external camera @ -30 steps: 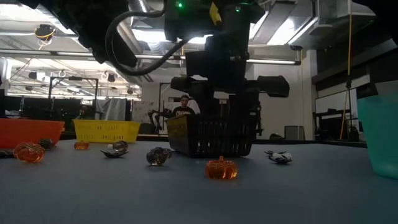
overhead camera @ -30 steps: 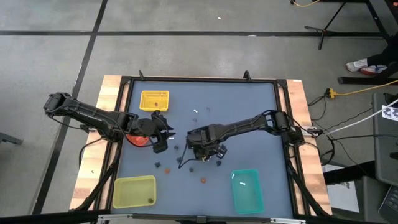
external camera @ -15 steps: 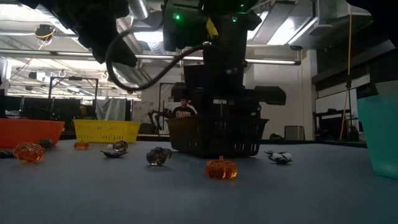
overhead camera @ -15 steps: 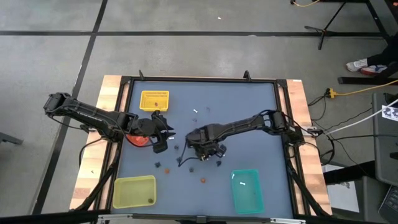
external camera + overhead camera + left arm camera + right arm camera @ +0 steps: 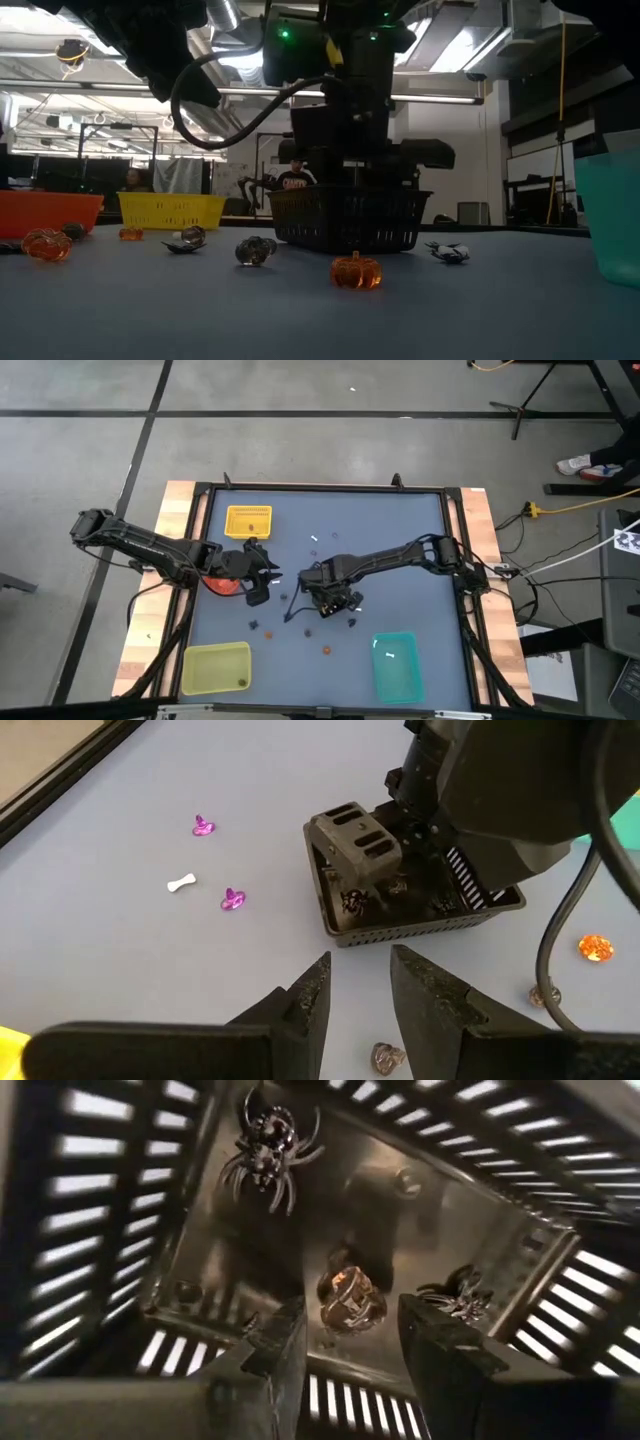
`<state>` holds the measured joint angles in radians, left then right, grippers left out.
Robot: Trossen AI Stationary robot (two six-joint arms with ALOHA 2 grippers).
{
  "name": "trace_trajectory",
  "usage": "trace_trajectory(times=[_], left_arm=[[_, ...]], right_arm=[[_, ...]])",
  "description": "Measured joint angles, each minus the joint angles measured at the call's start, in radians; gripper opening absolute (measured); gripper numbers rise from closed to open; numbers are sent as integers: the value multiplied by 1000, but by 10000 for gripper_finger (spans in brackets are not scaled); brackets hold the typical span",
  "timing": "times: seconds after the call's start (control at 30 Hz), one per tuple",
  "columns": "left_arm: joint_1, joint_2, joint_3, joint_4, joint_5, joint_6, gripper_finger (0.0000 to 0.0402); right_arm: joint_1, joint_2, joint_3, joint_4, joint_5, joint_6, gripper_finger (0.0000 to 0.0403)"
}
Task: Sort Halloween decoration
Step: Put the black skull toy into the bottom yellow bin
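Our left gripper hangs well above the table, fingers slightly apart with nothing between them. Nearest it lies one dark trinket. A little farther stands one black basket, and our right gripper reaches down into it; we cannot tell whether it grips anything. Inside the basket we count three pieces: one rounded piece just past that gripper, and two spiders farther along the floor. About level with the basket, off to one side of the left gripper, lie two purple trinkets and one white bone; on the other side lies one pumpkin. Also on the table stand four containers: orange dish, yellow bin, yellow-green tray, teal bin.
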<state>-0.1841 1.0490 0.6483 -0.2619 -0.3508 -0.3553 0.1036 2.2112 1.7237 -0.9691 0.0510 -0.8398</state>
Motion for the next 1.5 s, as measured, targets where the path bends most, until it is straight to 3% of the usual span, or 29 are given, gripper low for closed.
trace_trajectory(times=[0.5,0.93,1.5], left_arm=[[0,0,0,0,0,0,92],[0,0,0,0,0,0,92],[0,0,0,0,0,0,92]], right_arm=[[1,0,0,2,-18,-2,151],[1,-2,0,33,-18,-2,69],[1,-2,0,32,-18,-2,65]])
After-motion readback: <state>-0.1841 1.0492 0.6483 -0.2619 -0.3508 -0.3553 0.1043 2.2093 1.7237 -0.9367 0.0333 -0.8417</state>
